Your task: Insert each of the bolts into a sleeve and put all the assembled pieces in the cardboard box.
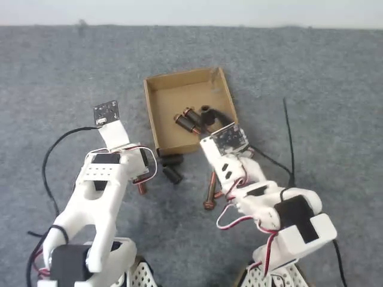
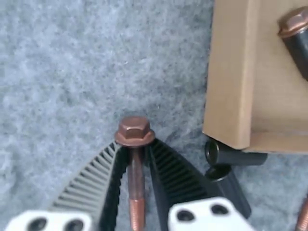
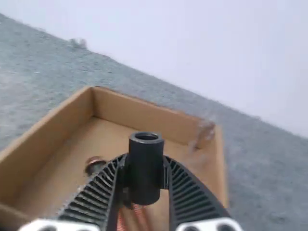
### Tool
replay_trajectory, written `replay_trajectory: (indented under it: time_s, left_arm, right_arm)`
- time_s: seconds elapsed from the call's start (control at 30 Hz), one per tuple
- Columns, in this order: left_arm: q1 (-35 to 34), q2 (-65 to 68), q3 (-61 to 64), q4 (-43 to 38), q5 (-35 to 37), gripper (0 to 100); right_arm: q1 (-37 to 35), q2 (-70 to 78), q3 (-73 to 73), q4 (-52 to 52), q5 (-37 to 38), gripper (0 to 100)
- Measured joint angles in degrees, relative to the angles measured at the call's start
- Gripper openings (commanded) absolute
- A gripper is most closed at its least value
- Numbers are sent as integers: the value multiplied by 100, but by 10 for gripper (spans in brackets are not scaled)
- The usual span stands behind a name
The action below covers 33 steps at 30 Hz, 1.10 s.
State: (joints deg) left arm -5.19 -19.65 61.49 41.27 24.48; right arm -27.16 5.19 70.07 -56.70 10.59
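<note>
My left gripper (image 2: 136,148) is shut on a copper bolt (image 2: 135,132), holding its shank just under the hex head, low over the carpet beside the cardboard box (image 2: 230,77). From above, that left gripper (image 1: 142,177) and its bolt (image 1: 141,188) sit left of two loose black sleeves (image 1: 172,168). My right gripper (image 3: 144,166) is shut on an upright black sleeve (image 3: 146,144) over the box (image 3: 139,113). In the high view the right gripper (image 1: 209,121) hangs above the box's near right part. Assembled pieces (image 1: 188,121) lie inside the box (image 1: 157,84).
Two loose sleeves (image 2: 234,157) lie just outside the box's near corner. Two spare bolts (image 1: 210,189) lie on the carpet beside the right arm. A black cable (image 1: 289,140) runs along the right. Open grey carpet spreads to the left and far side.
</note>
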Motion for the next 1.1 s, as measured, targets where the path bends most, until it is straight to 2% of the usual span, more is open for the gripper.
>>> replay_trajectory:
  time_s: [0.13,0.23,0.63,1.1]
  left_arm:
    - [0,0,0,0,0,12]
    - [0,0,0,0,0,12]
    - [0,0,0,0,0,12]
    - [0,0,0,0,0,12]
  right_arm:
    - [-237,0,158,0,-686,6]
    - [-246,0,167,-9,-914,6]
    - [-905,0,1099,-1046,-958,6]
    - [-1002,-9,2145,-2321,-958,6]
